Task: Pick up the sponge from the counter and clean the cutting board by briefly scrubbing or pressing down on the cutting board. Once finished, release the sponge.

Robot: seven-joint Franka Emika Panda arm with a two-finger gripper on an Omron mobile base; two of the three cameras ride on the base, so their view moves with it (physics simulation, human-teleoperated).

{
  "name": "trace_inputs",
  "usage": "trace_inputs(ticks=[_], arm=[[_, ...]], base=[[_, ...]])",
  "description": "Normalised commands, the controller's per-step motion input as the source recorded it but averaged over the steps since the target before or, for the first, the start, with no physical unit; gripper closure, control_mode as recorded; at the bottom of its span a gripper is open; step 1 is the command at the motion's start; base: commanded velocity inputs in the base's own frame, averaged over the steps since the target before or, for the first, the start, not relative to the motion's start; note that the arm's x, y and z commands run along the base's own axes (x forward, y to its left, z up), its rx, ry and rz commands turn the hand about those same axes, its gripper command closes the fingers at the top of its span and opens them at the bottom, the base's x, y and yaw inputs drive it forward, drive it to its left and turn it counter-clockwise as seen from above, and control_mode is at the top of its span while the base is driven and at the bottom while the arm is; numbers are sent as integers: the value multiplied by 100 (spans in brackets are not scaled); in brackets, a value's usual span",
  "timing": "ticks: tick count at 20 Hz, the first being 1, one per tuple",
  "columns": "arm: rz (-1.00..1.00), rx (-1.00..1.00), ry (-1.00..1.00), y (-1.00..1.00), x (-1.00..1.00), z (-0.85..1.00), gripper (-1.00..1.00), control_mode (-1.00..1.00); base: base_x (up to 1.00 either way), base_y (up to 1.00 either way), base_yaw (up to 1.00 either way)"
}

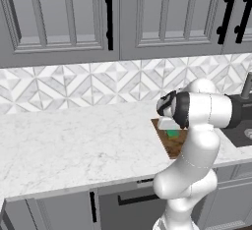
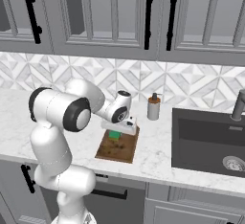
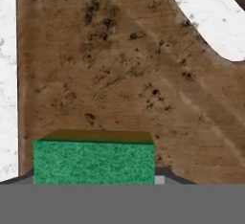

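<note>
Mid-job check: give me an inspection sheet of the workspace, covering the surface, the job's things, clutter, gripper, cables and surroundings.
Surface: white marble-patterned counter, nothing lying on its broad left stretch.
Job's things: dark brown wooden cutting board near the counter's front edge, handle slot showing in the hand view; green-topped sponge over the board, contact cannot be told.
Clutter: brown-topped dispenser bottle standing beside the board.
Gripper: gripper above the board, sponge between its fingers.
Cables: nothing seen.
Surroundings: dark sink with faucet, patterned tile backsplash, grey cabinets with black handles.
</note>
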Motion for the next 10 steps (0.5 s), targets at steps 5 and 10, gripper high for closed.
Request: trace_inputs(ticks=[5,10], arm=[[0,1,0,-2,19,-9,100,-100],[0,2,-2,-4,35,10,100,-100]], base=[[0,0,0],[0,0,0]])
